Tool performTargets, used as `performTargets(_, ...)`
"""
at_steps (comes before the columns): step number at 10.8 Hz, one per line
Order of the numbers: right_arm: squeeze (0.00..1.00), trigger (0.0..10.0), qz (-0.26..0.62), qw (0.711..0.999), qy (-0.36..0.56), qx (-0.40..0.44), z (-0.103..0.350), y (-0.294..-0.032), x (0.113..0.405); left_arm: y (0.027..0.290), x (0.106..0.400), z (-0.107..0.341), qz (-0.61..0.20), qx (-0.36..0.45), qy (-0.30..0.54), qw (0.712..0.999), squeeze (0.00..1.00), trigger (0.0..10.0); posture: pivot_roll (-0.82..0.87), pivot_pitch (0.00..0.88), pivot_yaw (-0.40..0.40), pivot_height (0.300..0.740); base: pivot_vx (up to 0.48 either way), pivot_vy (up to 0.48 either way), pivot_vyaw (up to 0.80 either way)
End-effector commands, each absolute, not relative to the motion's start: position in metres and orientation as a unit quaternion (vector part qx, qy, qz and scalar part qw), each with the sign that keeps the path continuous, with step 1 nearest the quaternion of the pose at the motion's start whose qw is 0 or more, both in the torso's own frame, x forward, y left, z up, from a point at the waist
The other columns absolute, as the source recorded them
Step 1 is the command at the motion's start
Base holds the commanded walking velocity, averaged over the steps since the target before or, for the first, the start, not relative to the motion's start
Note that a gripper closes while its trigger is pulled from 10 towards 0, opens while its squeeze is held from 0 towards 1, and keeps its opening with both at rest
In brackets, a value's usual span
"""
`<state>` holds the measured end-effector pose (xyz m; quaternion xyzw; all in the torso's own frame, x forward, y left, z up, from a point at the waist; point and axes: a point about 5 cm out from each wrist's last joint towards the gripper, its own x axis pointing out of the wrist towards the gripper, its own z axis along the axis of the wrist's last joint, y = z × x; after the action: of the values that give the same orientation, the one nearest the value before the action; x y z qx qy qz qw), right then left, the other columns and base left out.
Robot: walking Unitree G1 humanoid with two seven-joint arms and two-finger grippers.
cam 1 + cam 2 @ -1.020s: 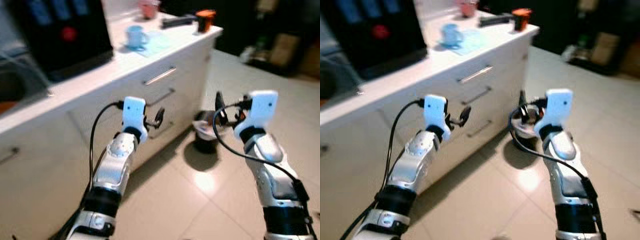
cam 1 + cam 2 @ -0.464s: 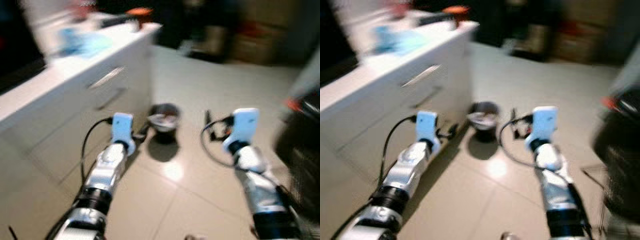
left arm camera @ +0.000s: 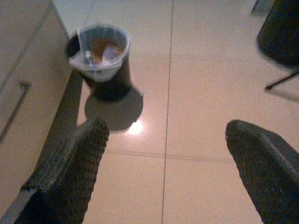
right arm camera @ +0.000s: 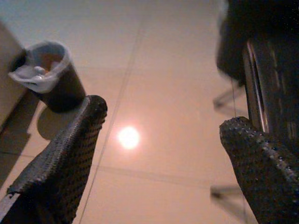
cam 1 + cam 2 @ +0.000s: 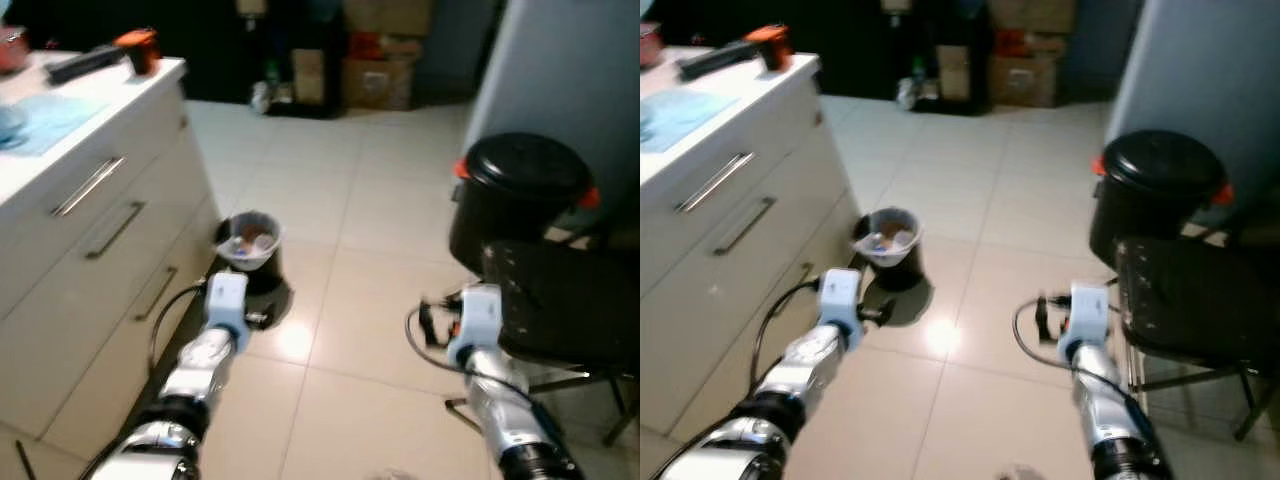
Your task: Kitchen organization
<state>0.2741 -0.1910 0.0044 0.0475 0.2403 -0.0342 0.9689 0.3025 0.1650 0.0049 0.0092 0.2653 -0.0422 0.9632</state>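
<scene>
Looking down, a shiny tiled floor (image 5: 370, 200) is seen with both silver arms held out low over it. The left claw (image 3: 163, 158) is spread wide, and nothing is held between its black fingers (image 3: 70, 172). The right claw (image 4: 159, 163) is spread wide too, and nothing is held in it. Both claws are kept above bare floor tiles, well apart from each other.

A small black bin (image 5: 249, 250) with a pale bag lining is stood on the floor, just beside the white cabinet (image 5: 90, 260). Some rubbish is seen inside it, maybe a bottle and an orange scrap, but the picture is too soft to be sure. The bin is placed ahead of the left claw, near it but not touched by it. A bright spot of light is seen on the tiles between the bin and the claws.

Long metal handles (image 5: 88, 186) are fixed on the cabinet drawers. On the white desk (image 5: 60, 140) above them, a light blue cloth (image 5: 45, 110), a long dark thing and an orange and black cup (image 5: 140, 48) are laid.

On the robot's right, a big black bin (image 5: 520, 200) with a round lid and red side clips is stood near a grey wall. A black chair (image 5: 570, 300) with thin metal legs is placed just in front of it, close beside the right arm. Brown boxes (image 5: 380, 75) are stacked far back in the dark.
</scene>
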Motion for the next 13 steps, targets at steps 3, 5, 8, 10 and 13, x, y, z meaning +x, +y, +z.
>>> performTargets(3, 0.00, 10.0, -0.075, 0.946, 0.301, 0.089, -0.028, -0.200, 0.251, 0.172, 0.281, -0.020, -0.028, 0.034, 0.326, 0.944, 0.00, 10.0, 0.01, 0.005, 0.081, 0.740, 0.000, 0.000, -0.45)
performTargets(5, 0.00, 10.0, -0.086, 0.928, 0.346, 0.105, -0.044, -0.201, 0.240, 0.182, 0.268, -0.030, -0.026, 0.061, 0.352, 0.934, 0.00, 10.0, -0.01, 0.005, 0.092, 0.740, 0.000, 0.000, 0.00)
performTargets(8, 0.00, 10.0, -0.077, 0.924, 0.361, 0.105, -0.049, -0.196, 0.237, 0.193, 0.264, -0.033, -0.013, 0.085, 0.358, 0.930, 0.00, 10.0, -0.01, 0.004, 0.094, 0.740, 0.095, 0.000, 0.00)
performTargets(10, 0.00, 10.0, -0.074, 0.923, 0.363, 0.106, -0.050, -0.194, 0.237, 0.199, 0.263, -0.032, -0.004, 0.098, 0.355, 0.930, 0.00, 10.0, -0.01, 0.005, 0.096, 0.740, 0.396, 0.000, 0.00)
performTargets(13, 0.00, 10.0, -0.068, 0.924, 0.364, 0.098, -0.050, -0.193, 0.237, 0.198, 0.263, -0.032, -0.007, 0.111, 0.354, 0.928, 0.00, 10.0, -0.01, 0.004, 0.093, 0.740, 0.467, 0.000, 0.00)
